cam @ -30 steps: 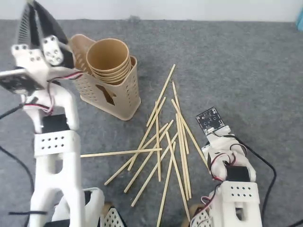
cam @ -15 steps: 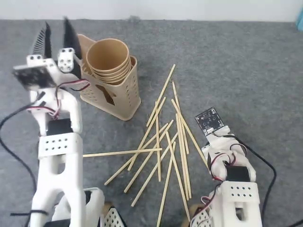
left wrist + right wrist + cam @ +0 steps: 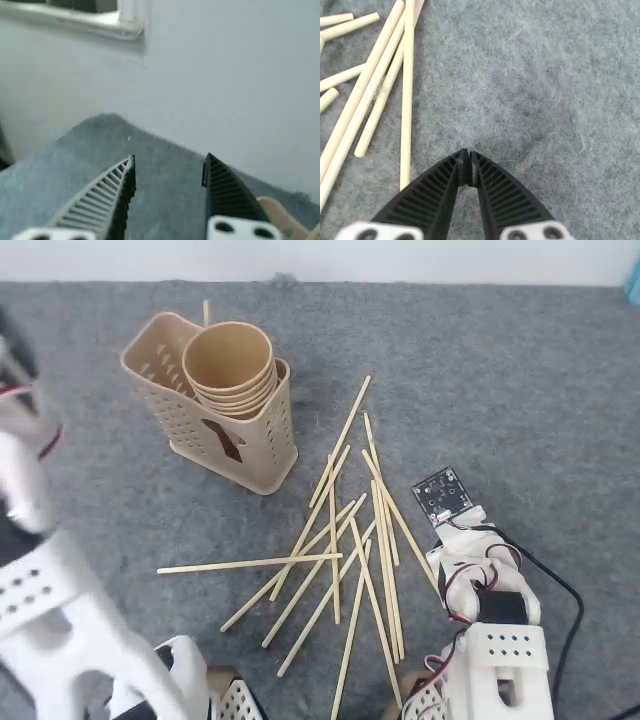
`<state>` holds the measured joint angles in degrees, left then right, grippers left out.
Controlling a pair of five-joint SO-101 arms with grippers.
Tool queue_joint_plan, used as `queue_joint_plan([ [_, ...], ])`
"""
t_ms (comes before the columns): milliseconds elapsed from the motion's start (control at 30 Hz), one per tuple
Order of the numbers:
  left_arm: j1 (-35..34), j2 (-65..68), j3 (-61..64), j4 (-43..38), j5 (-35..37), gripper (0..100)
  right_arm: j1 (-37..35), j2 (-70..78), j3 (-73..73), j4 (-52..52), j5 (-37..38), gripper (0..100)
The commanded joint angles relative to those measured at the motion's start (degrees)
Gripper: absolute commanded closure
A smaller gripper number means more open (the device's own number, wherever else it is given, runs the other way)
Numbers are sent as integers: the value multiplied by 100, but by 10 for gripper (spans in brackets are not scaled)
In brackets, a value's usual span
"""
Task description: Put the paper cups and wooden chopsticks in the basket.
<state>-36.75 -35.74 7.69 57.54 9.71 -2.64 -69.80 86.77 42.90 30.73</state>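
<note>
High view: pale wooden chopsticks (image 3: 334, 550) crossed; left hand (image 3: 169, 157) gapes, right hand (image 3: 469, 152) pinched empty; grip 1 outlying stick (image 3: 250, 563) mid-length.

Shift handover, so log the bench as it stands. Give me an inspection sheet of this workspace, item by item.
Surface: grey felt mat, flat, no spills seen.
Job's things: stack of brown paper cups stands in the beige perforated plastic basket; a single chopstick tip rises behind the cups; loose wooden chopsticks lie scattered on the mat beside the basket.
Clutter: nothing seen.
Grippers: left gripper, fingers open, empty, raised above the mat; right gripper, fingers shut, empty, low over the mat next to chopsticks.
Cables: red and white wires looped on the right arm.
Surroundings: white wall behind the mat.
</note>
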Motion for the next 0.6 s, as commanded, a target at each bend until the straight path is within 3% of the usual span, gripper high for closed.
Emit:
queue_joint_plan([
  [0, -721, -97, -189, 1433, 290, 815, 13, -22, -44, 22, 62, 991],
  [167, -1248, -132, 1393, 1407, 273, 840, 13, -22, -70, 40, 62, 990],
  [367, -1556, -132, 4004, -360, 273, 859, -31, 40, -255, 127, -229, 989],
  [567, -1433, -132, 5780, -1591, -35, 858, -215, 40, -1160, 1103, -281, 971],
])
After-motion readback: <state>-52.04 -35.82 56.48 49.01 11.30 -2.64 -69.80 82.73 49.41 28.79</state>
